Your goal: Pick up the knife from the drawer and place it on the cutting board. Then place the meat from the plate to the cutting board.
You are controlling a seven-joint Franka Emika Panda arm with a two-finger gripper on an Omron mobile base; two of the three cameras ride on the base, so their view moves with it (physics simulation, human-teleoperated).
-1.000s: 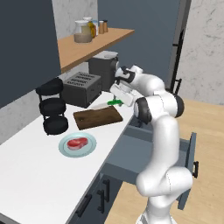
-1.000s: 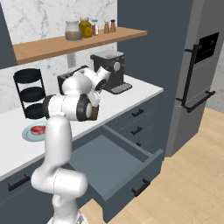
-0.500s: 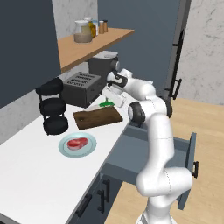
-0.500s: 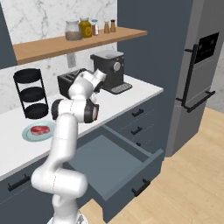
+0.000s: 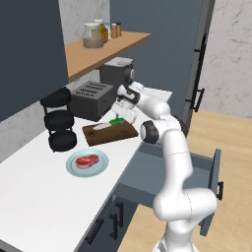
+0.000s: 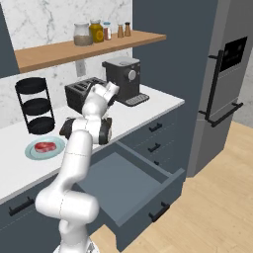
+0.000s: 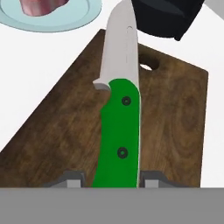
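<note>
White counter filled the lower left of the left base view, with a wooden shelf at the upper centre and a wide slate blue-grey drawer standing open in the lower centre of the right base view. On the counter lay a flat rectangular dark brown wooden cutting board near the middle of the left base view, just in front of a dark toaster. The two-finger gripper was at the bottom centre of the hand view, its jaws closed narrowly on the green handle of a small knife with a pale silver-white blade. The knife was over the board, its blade pointing to the upper centre of the hand view; whether it touched the wood could not be told. A round light blue-green plate sat left of centre in the left base view, near the board, and carried a small raw red steak.
</note>
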